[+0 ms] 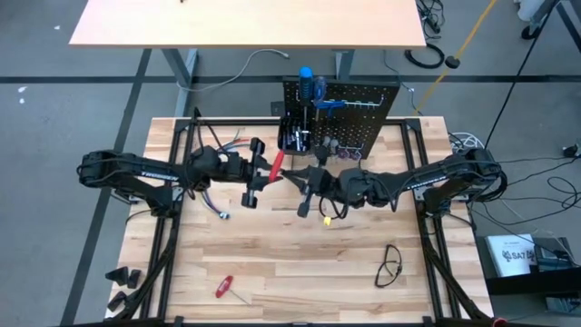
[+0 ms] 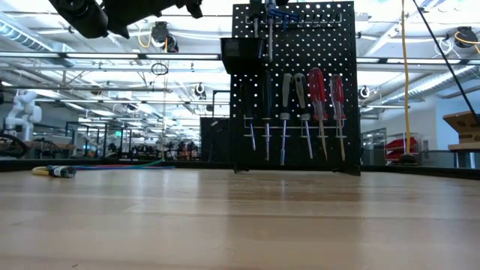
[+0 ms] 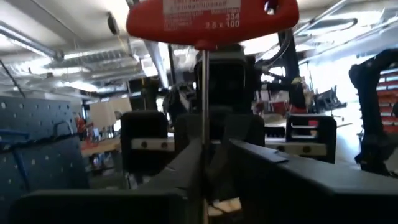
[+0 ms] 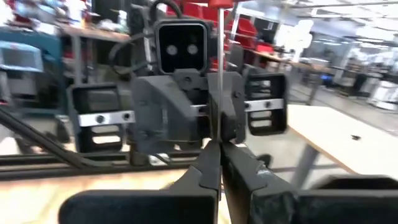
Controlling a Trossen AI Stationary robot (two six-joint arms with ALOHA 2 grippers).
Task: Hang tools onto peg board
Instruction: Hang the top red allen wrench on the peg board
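A small red-handled screwdriver [image 1: 223, 287] lies on the near part of the wooden table [image 1: 300, 272], with a looped black cable [image 1: 390, 265] to its right. Mid-table, the two arms meet over a red T-handle screwdriver [image 1: 271, 167]. The right gripper [image 1: 292, 175] is clamped on its slim shaft. The left gripper [image 1: 265, 173] stands slightly parted around the same shaft. Beyond stands the peg board [image 1: 349, 113], already hung with screwdrivers [image 2: 318, 97].
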